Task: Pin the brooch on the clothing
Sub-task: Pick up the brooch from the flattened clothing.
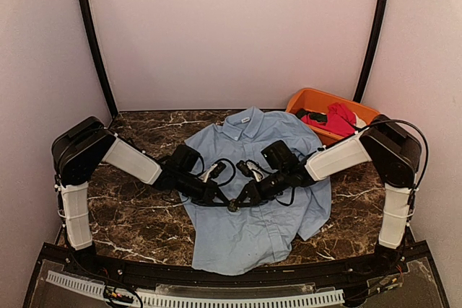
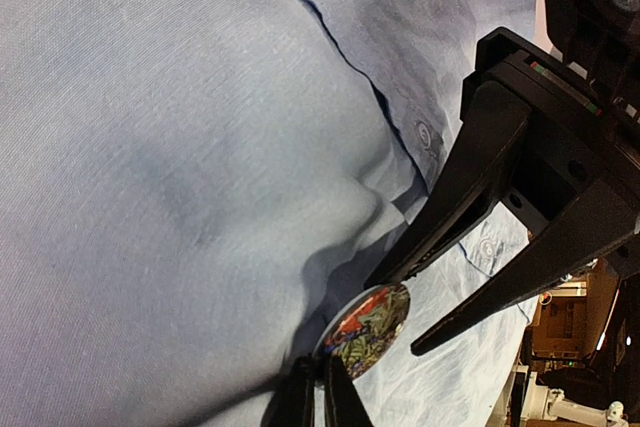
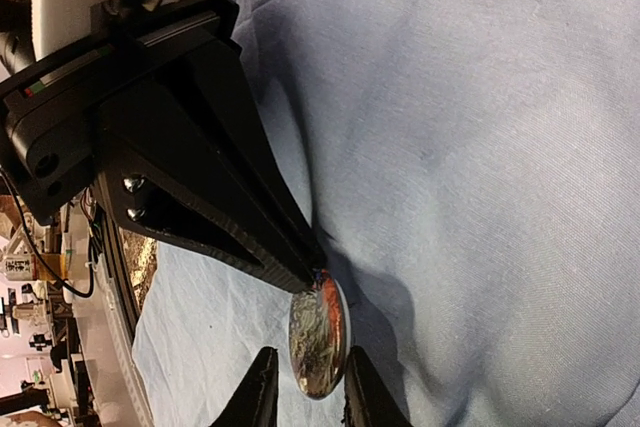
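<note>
The light blue shirt (image 1: 245, 239) lies flat on the table, collar away from me. The brooch (image 1: 233, 206) is a small round disc with a colourful face, standing on edge on the shirt's front. It shows up close in the left wrist view (image 2: 370, 332) and the right wrist view (image 3: 318, 342). My left gripper (image 1: 228, 203) is shut, its tips (image 2: 322, 397) pinching the brooch's rim. My right gripper (image 1: 240, 201) is open and straddles the brooch (image 3: 310, 357), one finger against its back, the other a little apart from its face.
An orange bin (image 1: 307, 97) at the back right holds a red garment (image 1: 338, 119) and a dark item. The dark marble table (image 1: 130, 214) shows around the shirt. Both arms meet low over the shirt's chest. The shirt's button placket (image 2: 425, 135) runs close by.
</note>
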